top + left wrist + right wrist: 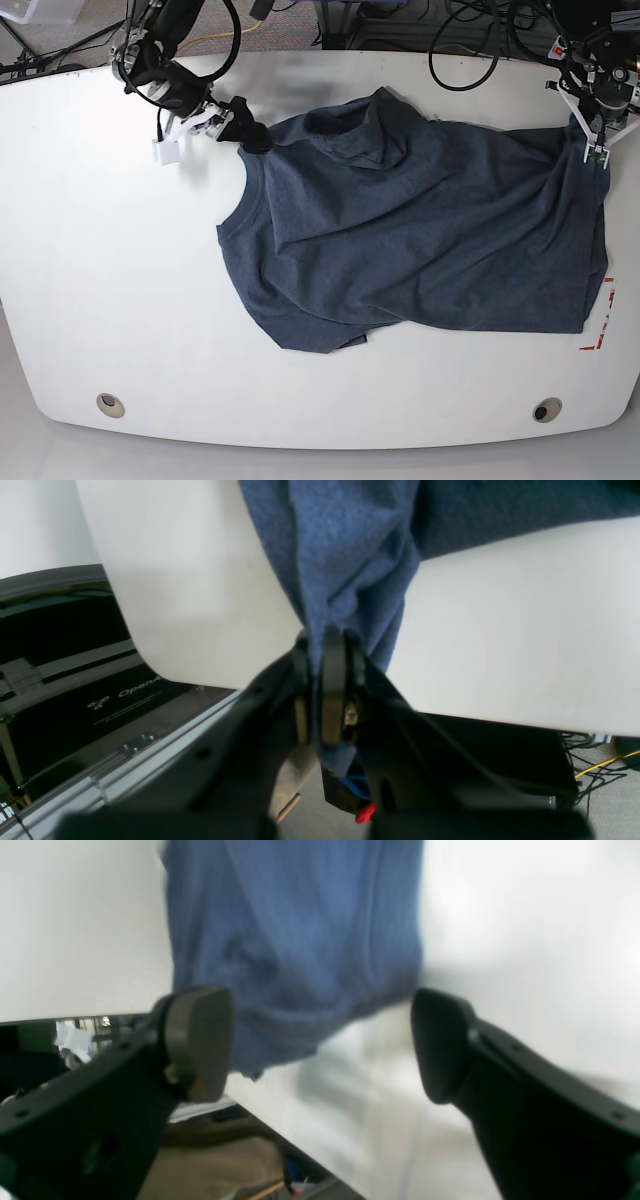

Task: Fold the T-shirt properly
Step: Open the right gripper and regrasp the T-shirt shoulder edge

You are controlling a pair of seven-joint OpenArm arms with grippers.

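Lying rumpled across the white table (100, 300), the soft, limp T-shirt (420, 240) is pinched at its far corner by the left gripper (325, 680), while the right gripper (320, 1045) is spread wide at a hem, where hold is best taken.

The T-shirt (420, 240) is matt, heathered blue cloth; the table (110, 280) is smooth, white and faintly glossy.

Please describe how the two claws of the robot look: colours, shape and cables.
Both are black. The right claw has two broad fingers with rounded pads, one showing a grey-brown face. The left claw has flat brownish pads; blue wires and a red part sit beneath it.
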